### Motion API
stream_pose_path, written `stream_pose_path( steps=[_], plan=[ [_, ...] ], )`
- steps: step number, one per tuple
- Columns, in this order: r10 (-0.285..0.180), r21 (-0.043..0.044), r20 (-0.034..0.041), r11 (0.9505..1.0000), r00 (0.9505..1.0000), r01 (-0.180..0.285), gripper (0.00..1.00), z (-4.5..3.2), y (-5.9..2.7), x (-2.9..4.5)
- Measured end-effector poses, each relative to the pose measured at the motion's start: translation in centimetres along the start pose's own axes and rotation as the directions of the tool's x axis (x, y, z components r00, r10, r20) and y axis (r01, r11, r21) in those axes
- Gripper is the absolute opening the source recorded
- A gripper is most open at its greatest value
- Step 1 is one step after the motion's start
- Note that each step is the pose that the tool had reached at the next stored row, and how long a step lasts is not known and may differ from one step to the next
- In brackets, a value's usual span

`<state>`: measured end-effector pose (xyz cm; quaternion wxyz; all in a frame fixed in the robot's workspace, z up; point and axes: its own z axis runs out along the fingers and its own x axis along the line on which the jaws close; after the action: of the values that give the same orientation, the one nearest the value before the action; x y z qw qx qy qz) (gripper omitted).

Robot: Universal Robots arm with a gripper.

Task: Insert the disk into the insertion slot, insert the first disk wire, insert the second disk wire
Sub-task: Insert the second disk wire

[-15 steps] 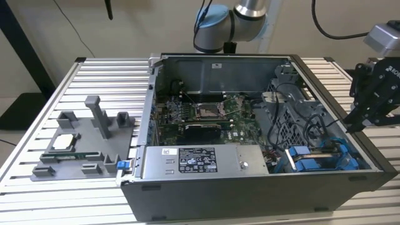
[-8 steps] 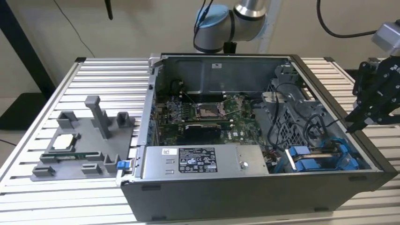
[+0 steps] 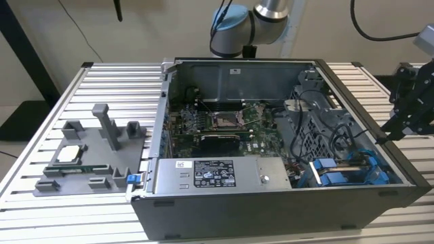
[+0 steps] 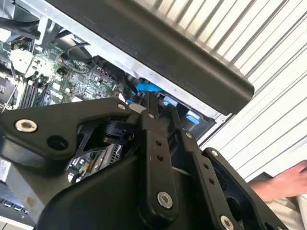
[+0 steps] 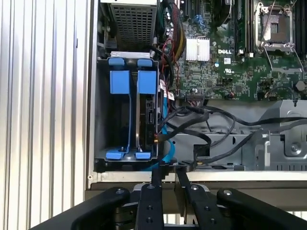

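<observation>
The disk [image 5: 147, 112] stands on edge inside the insertion slot [image 5: 111, 122], between bright blue rails and tabs. A blue wire [image 5: 166, 143] and black wires [image 5: 192, 125] run to the disk's end; I cannot tell how firmly they sit. In the exterior view the slot [image 3: 342, 172] is in the case's corner on the exterior view's right. My gripper [image 5: 168, 168] hangs over the case rim just outside the slot, its fingers drawn close together with nothing visible between them. It also shows in the second wrist view [image 4: 158, 103] and the exterior view [image 3: 388, 134].
The open computer case [image 3: 271, 218] lies on a slatted metal table. Inside are the motherboard [image 3: 217, 119] and a silver power supply [image 3: 217, 174]. A grey fixture [image 3: 88, 152] with a chip sits on the exterior view's left. A person's hand [image 4: 283, 184] rests beside the case.
</observation>
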<state>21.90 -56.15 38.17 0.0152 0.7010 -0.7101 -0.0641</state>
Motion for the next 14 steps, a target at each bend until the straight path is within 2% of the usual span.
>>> stream_pose_path(
  steps=[2, 7, 9, 10, 12, 14],
  plan=[
    [0.0, -0.005, 0.003, 1.0, 1.0, 0.0, 1.0, -0.07, -0.61, 0.04],
    [-0.002, -0.0155, 0.0309, 0.9999, 0.9995, 0.003, 1.0, 0.01, -1.02, 0.53],
    [-0.004, -0.0182, 0.0504, 0.9998, 0.9987, 0.005, 1.0, 0.05, -1.05, 0.57],
    [-0.005, -0.0197, 0.0635, 0.9998, 0.998, 0.007, 1.0, 0.06, -1.07, 0.59],
    [-0.005, -0.0265, 0.0713, 0.9996, 0.9974, 0.007, 1.0, 0.11, -1.08, 0.74],
    [-0.003, -0.0356, 0.0735, 0.9993, 0.9973, 0.006, 1.0, 0.15, -1.08, 1.08]
  ],
)
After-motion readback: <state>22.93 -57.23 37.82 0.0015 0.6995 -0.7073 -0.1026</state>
